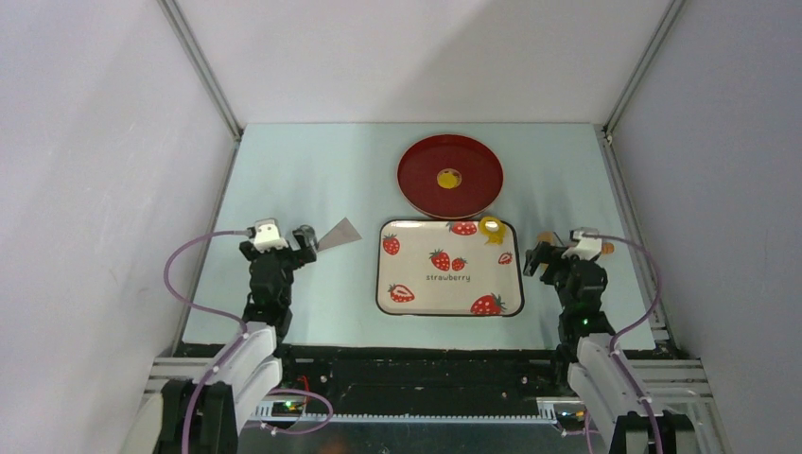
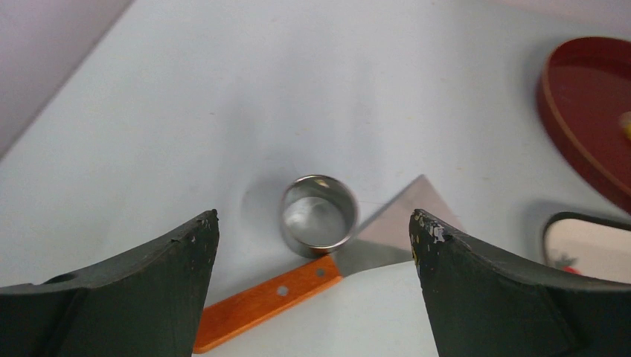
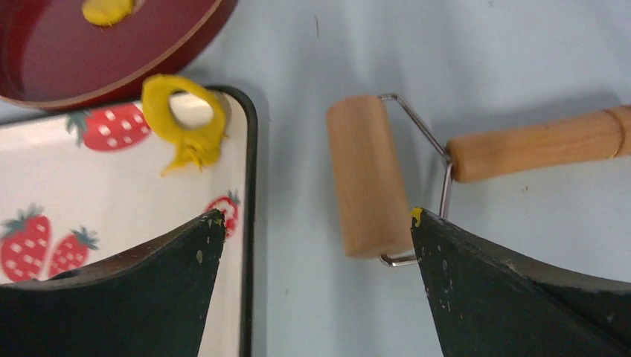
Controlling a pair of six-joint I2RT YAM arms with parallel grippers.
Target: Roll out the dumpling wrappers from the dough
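Pale blue desk (image 1: 312,189) bearing a round dark red plate (image 1: 411,180), a cream strawberry-printed tray (image 1: 449,288), a tan wooden roller (image 3: 368,175) beside it, a yellow ring-shaped dough scrap (image 3: 197,141) in the tray's far right corner, a small flat yellow dumpling wrapper (image 1: 448,178) at the plate's centre. Left claw (image 2: 312,217) and right claw (image 3: 316,214) spread, pinching nothing. Risk: roller skidding under a skewed grab, soft scrap tearing against the tray rim.

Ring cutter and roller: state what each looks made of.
Ring cutter: probably polished metal, going by its silver wall with mirror-like reflections. Roller: apparently bare wood, with a matte tan drum and handle joined by a thin wire frame.
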